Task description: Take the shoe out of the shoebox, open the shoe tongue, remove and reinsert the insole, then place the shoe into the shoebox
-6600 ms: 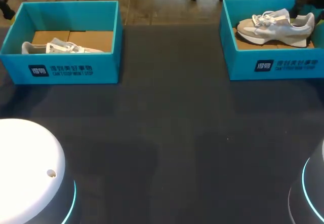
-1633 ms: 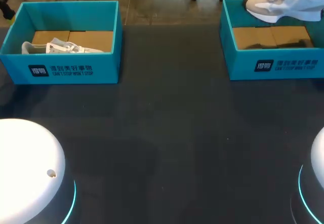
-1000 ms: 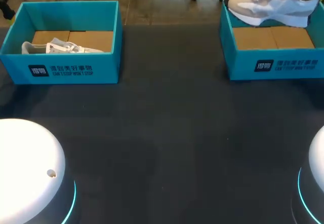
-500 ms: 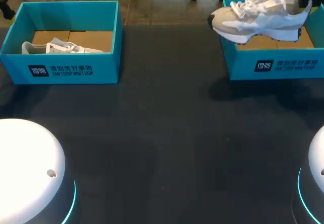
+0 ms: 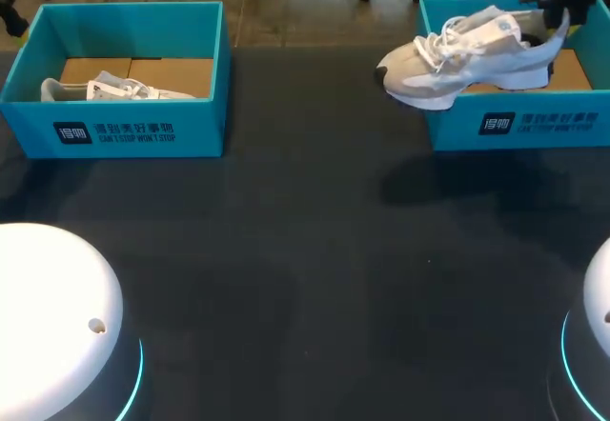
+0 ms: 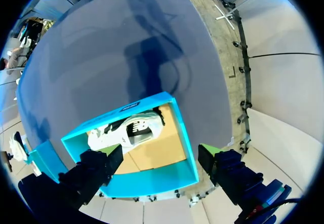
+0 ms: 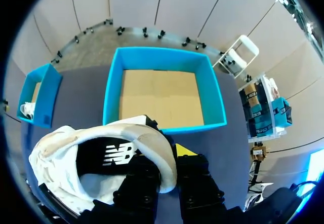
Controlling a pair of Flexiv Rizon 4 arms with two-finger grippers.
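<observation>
Here we have the dark counter [image 5: 315, 269], and our landmark is the right teal shoebox [image 5: 519, 126] at its far right corner. Its brown cardboard floor is bare. Well apart from it, at the far corner on the other side, sits the left teal shoebox [image 5: 124, 130], the same size and open-topped too.

Now the grey and white sneaker [image 5: 457, 54], and it's up in the air! It hangs over the right shoebox's near corner, on the side facing the left shoebox. The heel is above the box's interior. The toe pokes out past the wall over open counter and tips slightly down, laces on top. Its shadow falls on the counter just in front of that box.

A second sneaker [image 5: 105, 88], pale with white laces, lies on its side inside the left shoebox, against the front wall.

Our right tool [image 7: 168, 159] is clamped on the raised sneaker's heel collar, one finger inside the opening and one outside.

Our left tool [image 6: 161, 157] hovers above the left shoebox, far from the right one. Its fingers are spread wide and touch nothing.
</observation>
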